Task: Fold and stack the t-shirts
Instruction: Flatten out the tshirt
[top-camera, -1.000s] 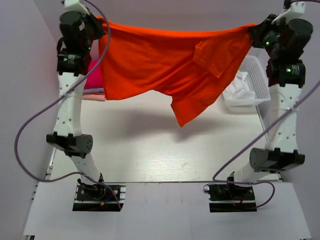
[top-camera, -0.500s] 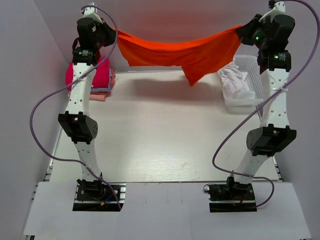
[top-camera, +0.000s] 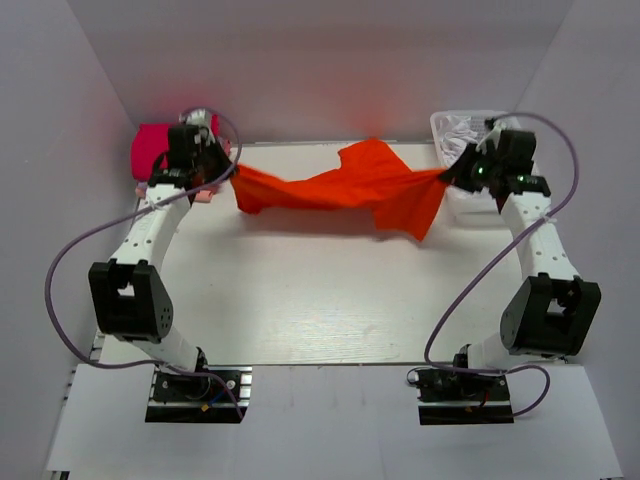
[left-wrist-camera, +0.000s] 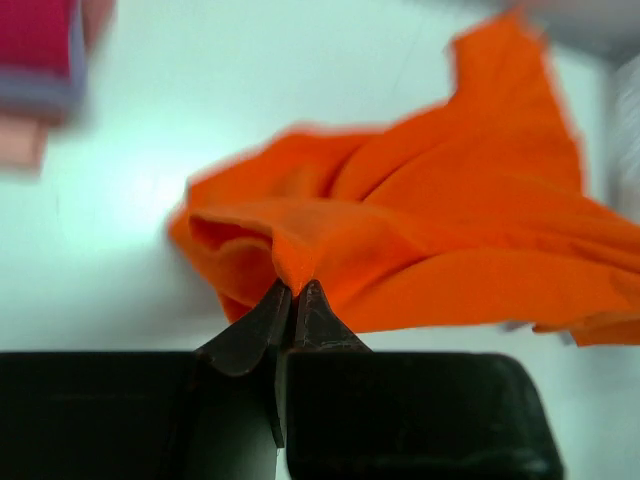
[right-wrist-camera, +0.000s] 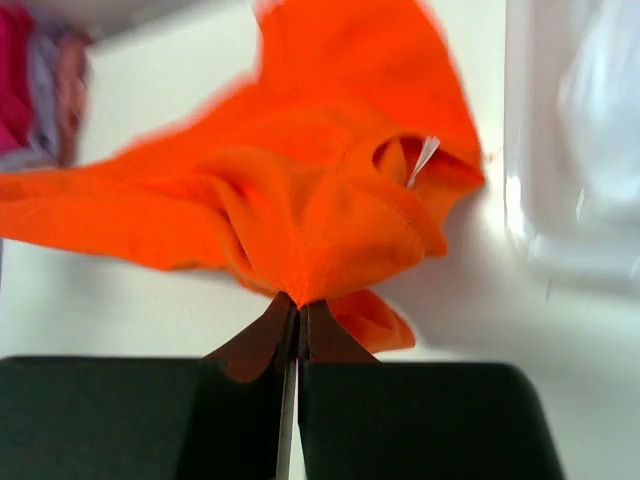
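Pinched fully shut on left end of orange-red t-shirt (top-camera: 340, 190) by left fingers (left-wrist-camera: 296, 296); right end likewise clamped by right fingers (right-wrist-camera: 298, 306), no gap. Strung between both, crumpled, low over counter (top-camera: 320, 300). Behind its left end, folded magenta-pink t-shirt (top-camera: 152, 150); behind right end, white basket (top-camera: 438, 121).

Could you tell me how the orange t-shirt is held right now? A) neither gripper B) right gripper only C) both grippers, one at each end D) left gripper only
C: the left gripper and the right gripper are each shut on an end of the orange t-shirt, which stretches between them.
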